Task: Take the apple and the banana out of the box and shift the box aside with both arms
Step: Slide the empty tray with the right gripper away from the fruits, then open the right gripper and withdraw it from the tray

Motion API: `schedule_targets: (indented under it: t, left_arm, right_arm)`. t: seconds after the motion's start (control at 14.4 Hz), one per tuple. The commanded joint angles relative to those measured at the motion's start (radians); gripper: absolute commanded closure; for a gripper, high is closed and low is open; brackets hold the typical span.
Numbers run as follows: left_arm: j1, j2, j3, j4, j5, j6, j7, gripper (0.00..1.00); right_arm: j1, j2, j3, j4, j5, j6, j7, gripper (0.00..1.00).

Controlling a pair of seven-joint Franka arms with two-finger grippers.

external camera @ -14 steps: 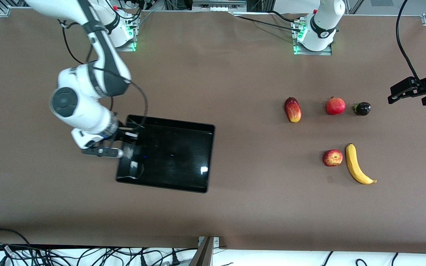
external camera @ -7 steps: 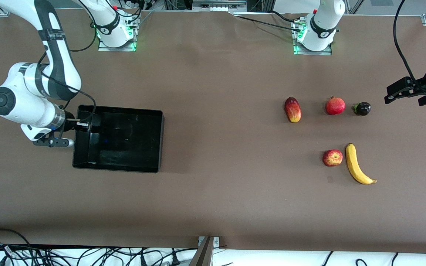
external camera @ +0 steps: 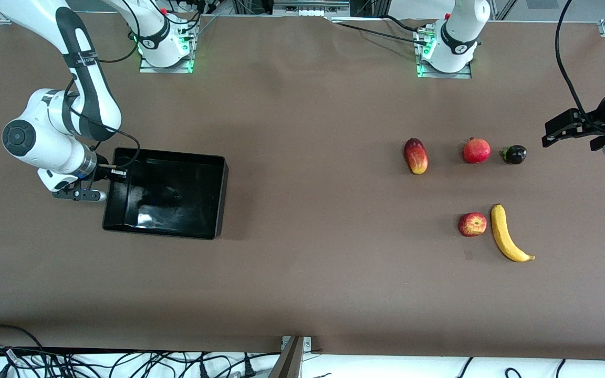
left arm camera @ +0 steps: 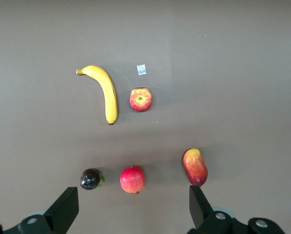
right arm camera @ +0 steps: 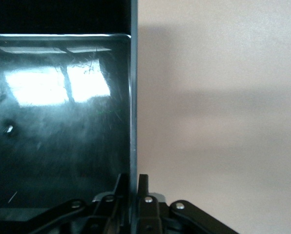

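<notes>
The black tray (external camera: 176,178) lies at the right arm's end of the table. My right gripper (external camera: 116,176) is shut on the tray's end wall, one finger inside and one outside; the right wrist view shows the gripper (right arm camera: 133,178) and the glossy tray floor (right arm camera: 62,122). The apple (external camera: 472,224) and the banana (external camera: 507,236) lie side by side at the left arm's end, and both also show in the left wrist view, the apple (left arm camera: 140,99) beside the banana (left arm camera: 108,90). My left gripper (external camera: 562,129) is open and empty, up in the air beside the fruit row (left arm camera: 133,207).
A mango (external camera: 416,156), a pomegranate (external camera: 476,150) and a small dark fruit (external camera: 514,154) lie in a row farther from the front camera than the apple. A small white tape mark (left arm camera: 142,69) is on the table near the apple. Cables hang at the table's near edge.
My right gripper has carried the tray from the table's middle toward the right arm's end. The left gripper has drifted slightly. The fruits have not moved.
</notes>
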Motion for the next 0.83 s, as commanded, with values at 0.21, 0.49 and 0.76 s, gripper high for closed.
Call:
schedule_targets:
  t: [0.21,0.49,0.76]
  left_arm:
    - [0.02,0.016,-0.01,0.018,0.006,-0.008,0.011,0.0]
    - [0.025,0.016,-0.016,0.018,0.012,0.006,0.008,0.0]
    - [0.026,0.013,-0.016,0.018,0.012,0.004,0.006,0.0]
  right_arm:
    - [0.008,-0.086,-0.006,0.076,0.003,-0.217,-0.015,0.0]
    - [0.008,-0.121,-0.012,0.311,-0.055,-0.488,-0.02,0.0]
    - [0.008,-0.114,-0.012,0.571,-0.058,-0.677,-0.015,0.0]
